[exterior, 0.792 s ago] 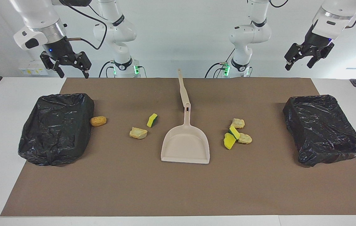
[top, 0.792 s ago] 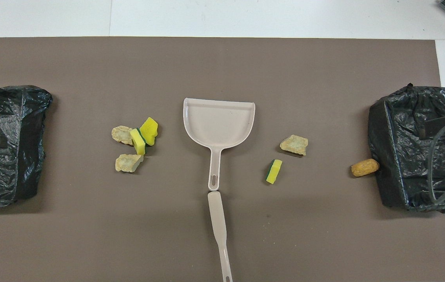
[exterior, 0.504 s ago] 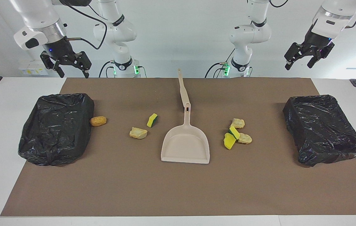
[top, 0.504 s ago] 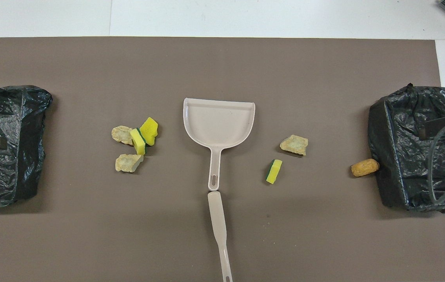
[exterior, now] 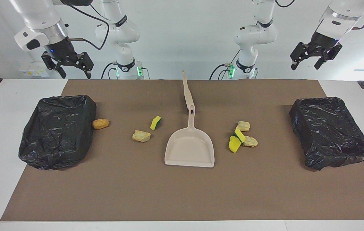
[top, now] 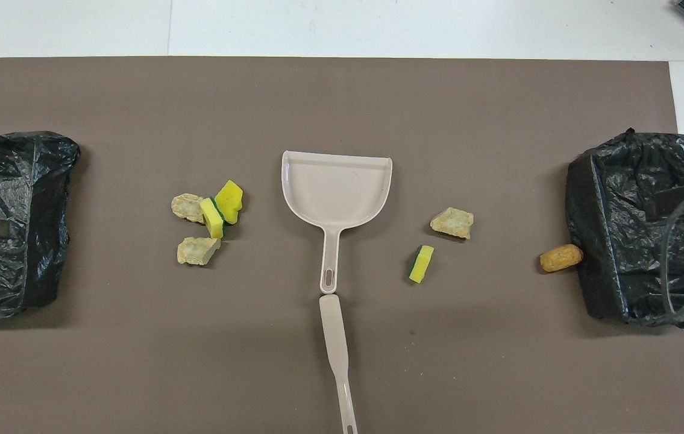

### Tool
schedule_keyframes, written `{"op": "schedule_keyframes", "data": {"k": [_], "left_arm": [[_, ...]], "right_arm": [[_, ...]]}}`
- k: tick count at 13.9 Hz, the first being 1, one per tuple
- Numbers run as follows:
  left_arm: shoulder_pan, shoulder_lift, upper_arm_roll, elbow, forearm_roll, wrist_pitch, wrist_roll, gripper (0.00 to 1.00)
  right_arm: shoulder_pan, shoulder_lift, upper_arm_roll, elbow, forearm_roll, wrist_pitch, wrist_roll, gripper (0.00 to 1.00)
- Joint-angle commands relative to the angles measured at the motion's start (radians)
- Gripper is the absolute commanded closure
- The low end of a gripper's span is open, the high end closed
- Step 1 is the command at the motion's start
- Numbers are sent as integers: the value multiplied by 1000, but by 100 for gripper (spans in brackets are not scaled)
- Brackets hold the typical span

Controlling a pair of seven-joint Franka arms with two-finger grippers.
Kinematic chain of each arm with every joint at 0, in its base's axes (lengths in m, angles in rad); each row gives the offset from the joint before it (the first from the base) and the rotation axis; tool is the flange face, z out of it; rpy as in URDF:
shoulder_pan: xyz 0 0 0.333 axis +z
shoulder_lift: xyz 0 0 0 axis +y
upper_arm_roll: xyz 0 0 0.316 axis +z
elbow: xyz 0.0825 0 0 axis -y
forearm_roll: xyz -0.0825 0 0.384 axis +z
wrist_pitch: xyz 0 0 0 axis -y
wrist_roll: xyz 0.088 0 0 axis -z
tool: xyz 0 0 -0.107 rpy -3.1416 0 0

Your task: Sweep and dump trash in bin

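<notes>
Both claws are hanging high with fingers spread apart, gripping nothing: the right claw [exterior: 71,68] over one black-bagged bin [exterior: 58,130], the left claw [exterior: 311,60] above the other bin [exterior: 331,131]. The trash is lying on the worktop's brown mat [exterior: 182,192] in two clusters [exterior: 141,135] [exterior: 241,138] flanking a beige dustpan [exterior: 190,149], one orange lump [exterior: 100,124] touching the right arm's bin.

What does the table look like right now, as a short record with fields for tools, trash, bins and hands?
tools: dustpan mid-mat, empty; scraper end to end with its handle, nearer the robots
trash: four scraps clustered toward the left arm's end; sponge bit, bread lump; orange lump against a bin
bins: two black-bagged bins, one at each end
left hand: open, raised, holding nothing
right hand: open, raised, holding nothing
</notes>
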Motion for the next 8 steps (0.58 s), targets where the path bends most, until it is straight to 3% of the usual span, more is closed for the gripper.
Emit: {"op": "schedule_keyframes", "data": {"k": [1,8], "left_arm": [[12,-24,-2,-26,-6,-2,15,0],[23,-43,-2,-53,-6,-8,25,0]], "right_arm": [[1,-24,6,-23,-15,2,12,0],[47,-24,9,-48,-13,11,11,0]]}}
